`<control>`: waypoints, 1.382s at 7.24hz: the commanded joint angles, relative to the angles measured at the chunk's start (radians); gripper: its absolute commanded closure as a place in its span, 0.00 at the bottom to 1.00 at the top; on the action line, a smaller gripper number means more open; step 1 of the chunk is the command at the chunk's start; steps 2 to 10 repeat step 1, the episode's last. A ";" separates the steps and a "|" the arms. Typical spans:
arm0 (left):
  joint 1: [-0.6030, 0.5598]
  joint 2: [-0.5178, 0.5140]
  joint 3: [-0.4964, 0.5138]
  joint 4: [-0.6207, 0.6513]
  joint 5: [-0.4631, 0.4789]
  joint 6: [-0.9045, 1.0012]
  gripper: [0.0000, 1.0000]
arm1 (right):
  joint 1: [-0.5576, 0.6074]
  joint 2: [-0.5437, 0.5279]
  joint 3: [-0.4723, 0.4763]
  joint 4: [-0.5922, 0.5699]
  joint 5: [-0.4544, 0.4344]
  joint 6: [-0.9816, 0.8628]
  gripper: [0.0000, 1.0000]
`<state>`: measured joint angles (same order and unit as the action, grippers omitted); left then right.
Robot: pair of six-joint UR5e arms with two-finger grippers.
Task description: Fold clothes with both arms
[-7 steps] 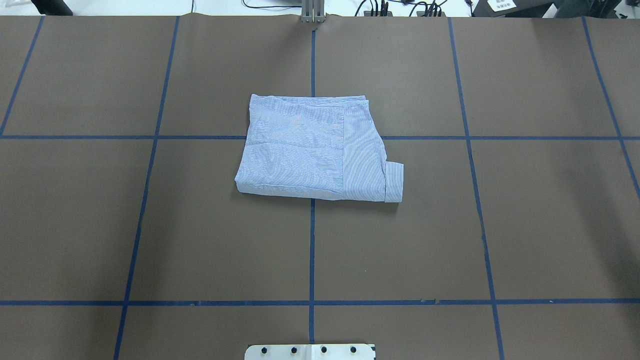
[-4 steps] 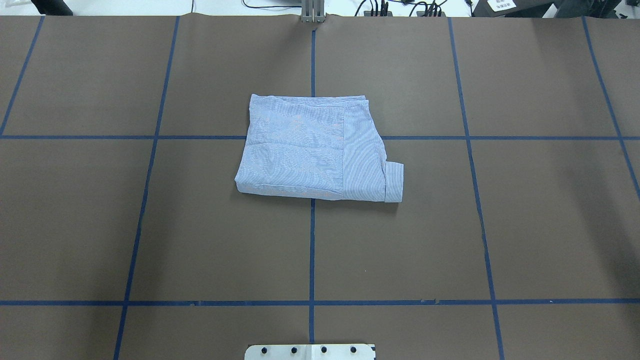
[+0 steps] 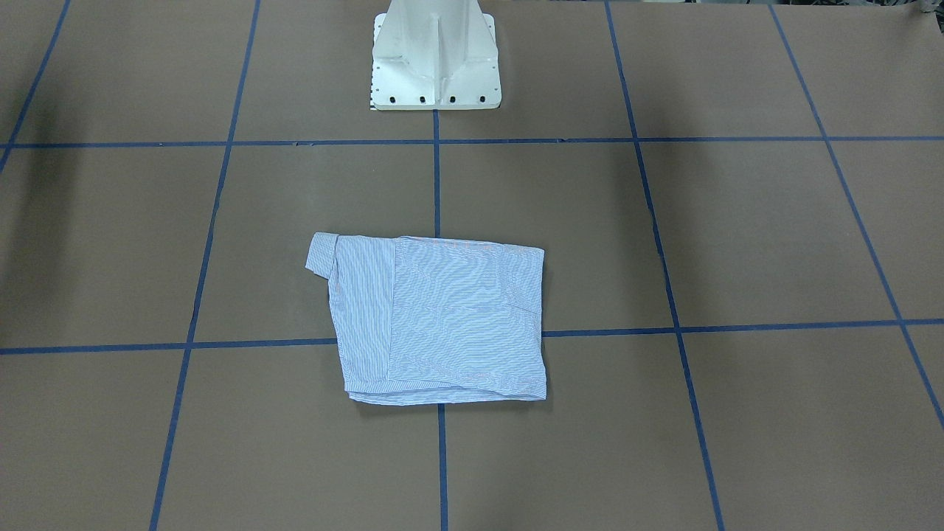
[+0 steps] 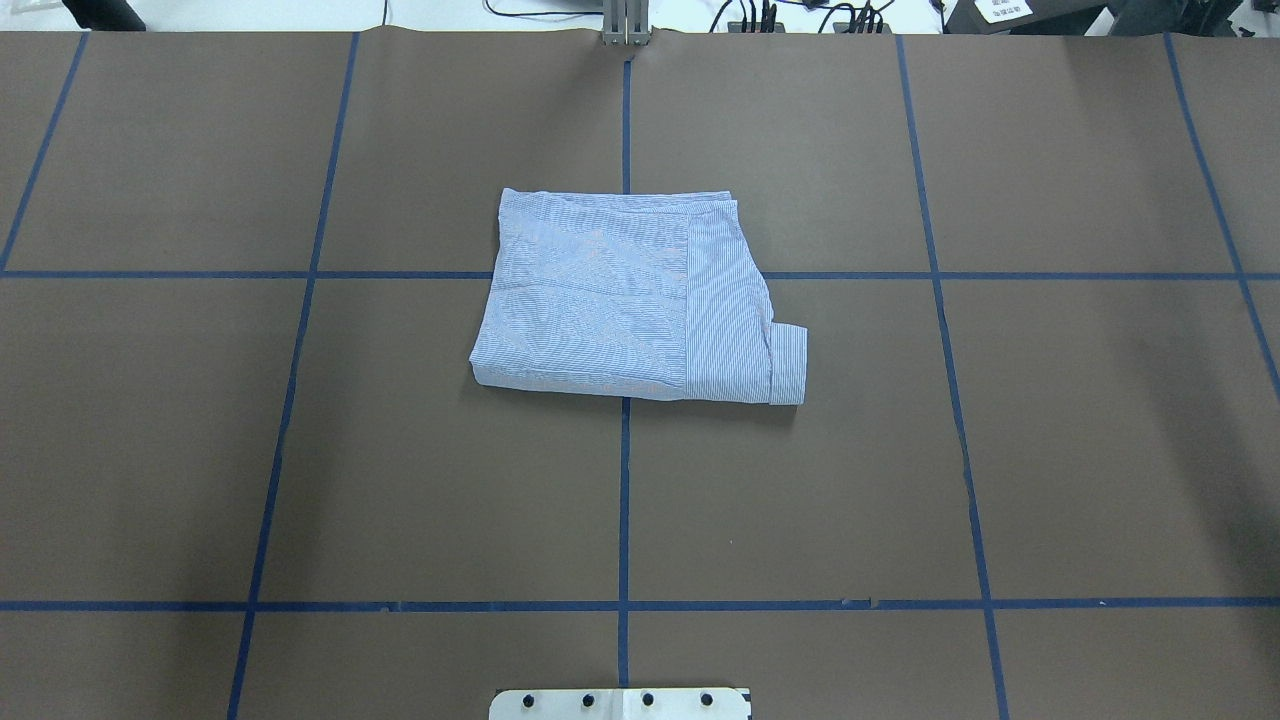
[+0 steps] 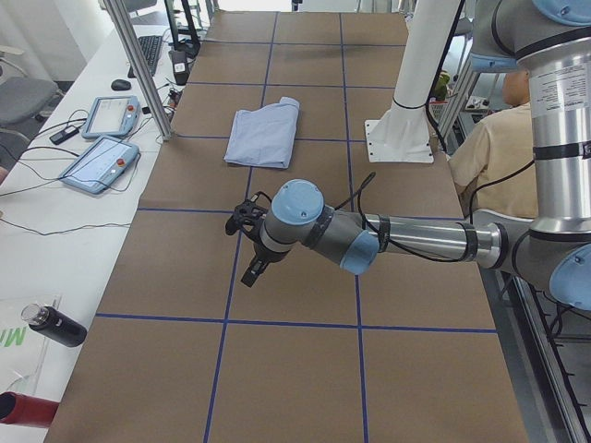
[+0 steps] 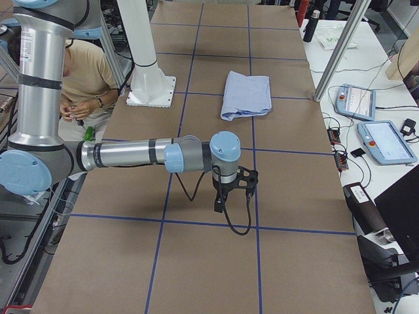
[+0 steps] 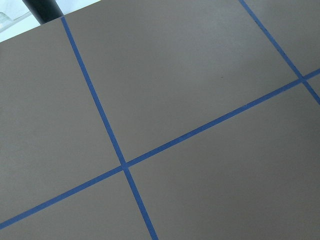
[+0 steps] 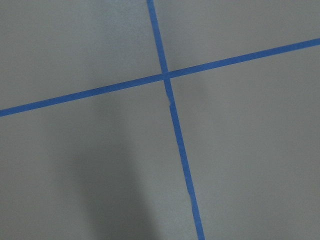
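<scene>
**Exterior front-facing view.** The shirt (image 3: 442,324) lies folded into a compact rectangle on the table (image 3: 737,221), directly in front of the pedestal base (image 3: 435,59) and well apart from it. It straddles the blue tape line (image 3: 436,184) that runs out from the base. One cuff (image 3: 321,254) projects from the shirt corner nearer the base, on the robot's right side.

**Overhead exterior view.** The shirt (image 4: 620,300) lies flat across a tape crossing, straight ahead of the pedestal base (image 4: 620,703). The cuff (image 4: 787,363) is at the corner nearest the base, to its right.

**Exterior left view.** The left arm (image 5: 369,240) reaches out over the table on the near side of the pedestal base (image 5: 406,129). The left gripper (image 5: 254,270) hangs above bare table, well apart from the shirt (image 5: 265,136). Jaw opening: wide open. A seated person (image 5: 499,157) is just behind the base.

**Exterior right view.** The right arm (image 6: 131,156) extends across the table on the near side of the pedestal base (image 6: 150,85). The right gripper (image 6: 219,199) points down above bare table, well apart from the shirt (image 6: 247,95). Jaw opening: wide open.

**Left wrist-mounted view.** Table surface with two tape crossings (image 7: 123,166).

**Right wrist-mounted view.** Table surface with one tape crossing (image 8: 165,76).
</scene>
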<state>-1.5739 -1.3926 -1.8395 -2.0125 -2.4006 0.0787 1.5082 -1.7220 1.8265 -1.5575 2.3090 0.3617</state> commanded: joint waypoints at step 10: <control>0.000 -0.006 -0.010 0.000 -0.003 -0.002 0.01 | -0.002 -0.013 -0.019 -0.001 -0.011 0.009 0.00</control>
